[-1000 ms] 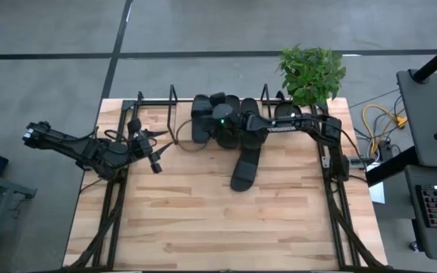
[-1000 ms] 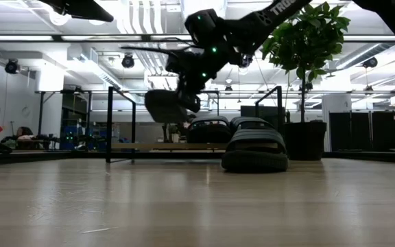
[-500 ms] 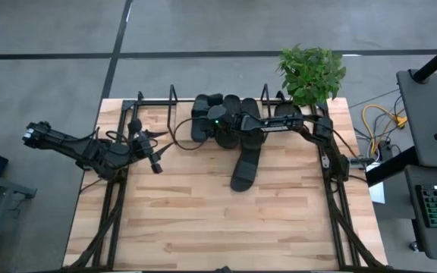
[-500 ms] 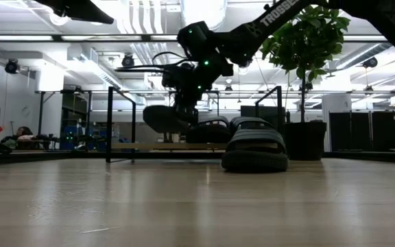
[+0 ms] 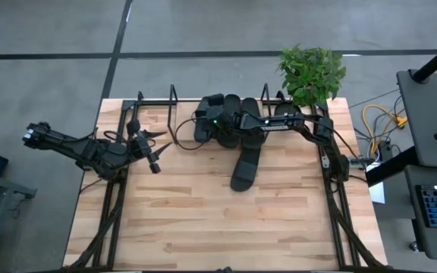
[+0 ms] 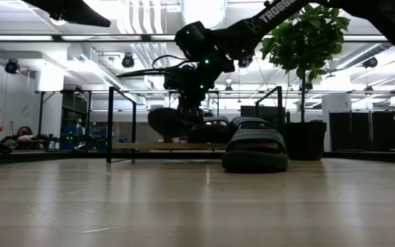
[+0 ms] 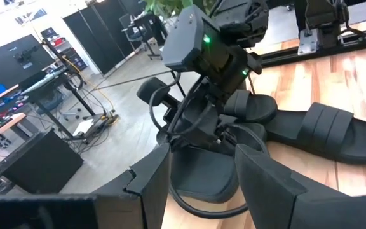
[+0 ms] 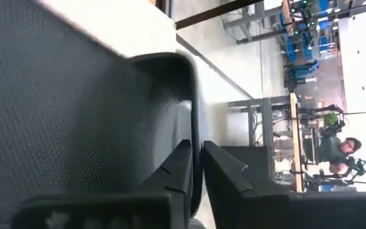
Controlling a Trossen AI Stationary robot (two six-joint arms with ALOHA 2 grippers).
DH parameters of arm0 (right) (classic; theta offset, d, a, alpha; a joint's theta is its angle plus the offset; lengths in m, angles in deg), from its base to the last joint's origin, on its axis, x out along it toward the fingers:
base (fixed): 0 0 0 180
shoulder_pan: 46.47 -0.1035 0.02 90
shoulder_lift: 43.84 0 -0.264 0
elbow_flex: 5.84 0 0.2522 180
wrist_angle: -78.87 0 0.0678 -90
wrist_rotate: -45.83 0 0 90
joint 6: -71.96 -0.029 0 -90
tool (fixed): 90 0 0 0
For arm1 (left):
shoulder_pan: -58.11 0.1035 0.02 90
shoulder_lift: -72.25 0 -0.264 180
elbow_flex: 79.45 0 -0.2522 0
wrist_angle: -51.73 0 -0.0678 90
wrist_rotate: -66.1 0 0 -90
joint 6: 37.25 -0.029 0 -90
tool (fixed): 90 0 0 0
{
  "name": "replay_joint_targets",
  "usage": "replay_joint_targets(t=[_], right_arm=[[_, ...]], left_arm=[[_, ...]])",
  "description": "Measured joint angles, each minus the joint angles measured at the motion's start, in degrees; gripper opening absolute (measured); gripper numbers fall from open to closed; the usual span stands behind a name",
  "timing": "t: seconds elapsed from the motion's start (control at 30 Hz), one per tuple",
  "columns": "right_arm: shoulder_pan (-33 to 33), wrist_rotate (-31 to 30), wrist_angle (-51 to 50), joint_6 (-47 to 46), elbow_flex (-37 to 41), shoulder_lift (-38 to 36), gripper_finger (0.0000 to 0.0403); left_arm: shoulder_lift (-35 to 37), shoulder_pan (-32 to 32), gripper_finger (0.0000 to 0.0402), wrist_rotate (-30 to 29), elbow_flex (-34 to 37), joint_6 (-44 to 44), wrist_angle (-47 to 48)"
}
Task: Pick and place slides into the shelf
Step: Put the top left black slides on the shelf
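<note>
Over the shelf (image 5: 174, 121) at the desk's (image 5: 203, 205) far edge, the right tool (image 5: 206, 127) grasps a sandal (image 6: 173, 123) by its strap, beside two shelved ones. Nearer lies a fourth sandal (image 5: 246, 165). Off left, the left tool (image 5: 155, 161) hangs released.

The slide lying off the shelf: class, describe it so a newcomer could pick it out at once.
Start at the leafy potted plant at the table's far right corner, then move to the shelf along the far edge, where the other slides sit bunched together. The slide lying off the shelf rests alone on the bare tabletop in front of them, angled, untouched by either arm.
</note>
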Motion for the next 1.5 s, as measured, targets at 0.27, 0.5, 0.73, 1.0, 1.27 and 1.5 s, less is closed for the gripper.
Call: replay_joint_targets(t=[0.27,0.5,0.73,1.0,1.27,1.5], right_arm=[[-0.76,-0.43,-0.48,-0.02,-0.75,0.0,0.0087],[-1.4,-4.74,-5.33,-0.6,-2.86,0.0,0.0123],[-1.42,-3.94,-13.68,-7.56,-7.14,-0.02,0.0142],[-2.14,1.42,-24.63,-10.24,-14.61,-0.13,0.0148],[-1.46,16.19,-31.42,-11.1,-20.59,0.19,0.0141],[-2.43,8.66,-32.29,-8.21,-26.59,6.85,0.014]], left_arm=[[0.41,0.01,0.0162,0.0,0.0,0.02,-0.04],[0.42,0.02,0.0162,0.0,0.0,0.04,0.03],[0.43,0.02,0.0162,0.0,0.0,0.02,0.03],[0.53,0.01,0.0162,0.0,0.0,0.0,0.14],[2.47,0.01,0.0162,0.02,0.21,0.04,2.1],[4.77,0.02,0.0162,0.04,0.35,1.51,3.69]])
